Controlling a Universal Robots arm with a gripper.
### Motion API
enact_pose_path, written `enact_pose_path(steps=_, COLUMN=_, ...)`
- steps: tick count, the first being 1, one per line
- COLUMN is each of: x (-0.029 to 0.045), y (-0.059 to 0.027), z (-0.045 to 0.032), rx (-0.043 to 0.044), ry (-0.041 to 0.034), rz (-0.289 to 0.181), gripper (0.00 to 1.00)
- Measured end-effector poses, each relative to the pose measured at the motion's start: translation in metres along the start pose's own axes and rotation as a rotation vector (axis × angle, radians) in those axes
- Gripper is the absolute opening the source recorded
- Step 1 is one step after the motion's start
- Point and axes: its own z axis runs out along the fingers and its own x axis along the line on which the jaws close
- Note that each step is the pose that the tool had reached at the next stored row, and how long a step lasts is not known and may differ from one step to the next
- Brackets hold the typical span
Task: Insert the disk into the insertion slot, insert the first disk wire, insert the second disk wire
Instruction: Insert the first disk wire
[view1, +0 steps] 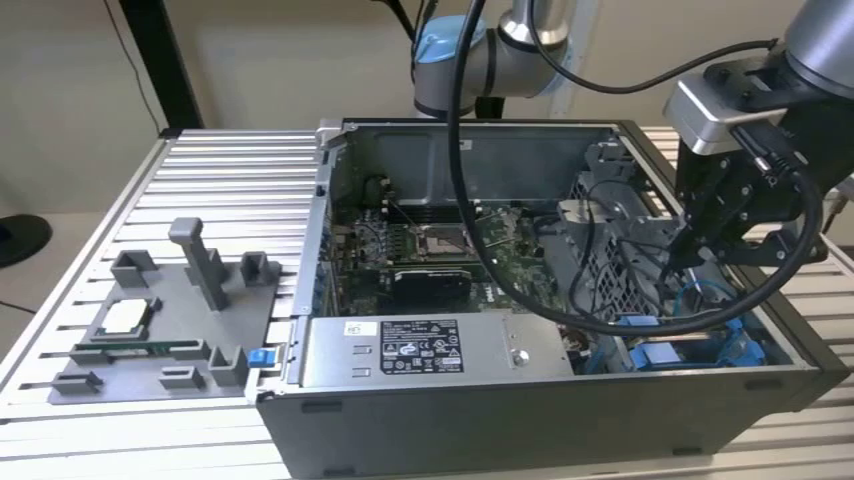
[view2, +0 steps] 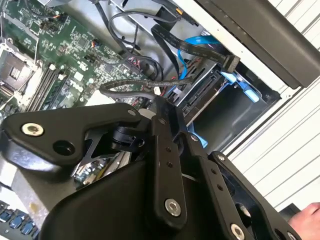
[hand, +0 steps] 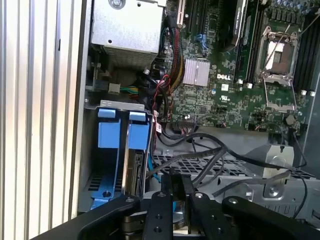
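Disk (hand: 134, 172) sits edge-on in insertion slot (hand: 117, 105), long axis along the slot, just beside gripper (hand: 181, 176), on its case wall (hand: 84, 75) side. Jaws nearly together; can't tell if anything is held.

wall (view1: 267, 60): beige | table (view1: 214, 170): ribbed aluminium | post (view1: 160, 60): black, upright

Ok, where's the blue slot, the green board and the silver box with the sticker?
insertion slot (hand: 109, 134): first wrist view, on its blue plastic rail.
green board (hand: 225, 100): first wrist view, on its green surface.
silver box (view1: 483, 345): exterior view, on its bare metal top.
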Motion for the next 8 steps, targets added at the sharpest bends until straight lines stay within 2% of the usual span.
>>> enact_pose_path(steps=8, x=0.0008, y=-0.0007, z=0.0014, rx=0.0, ry=-0.0002, rz=0.0, gripper=0.0)
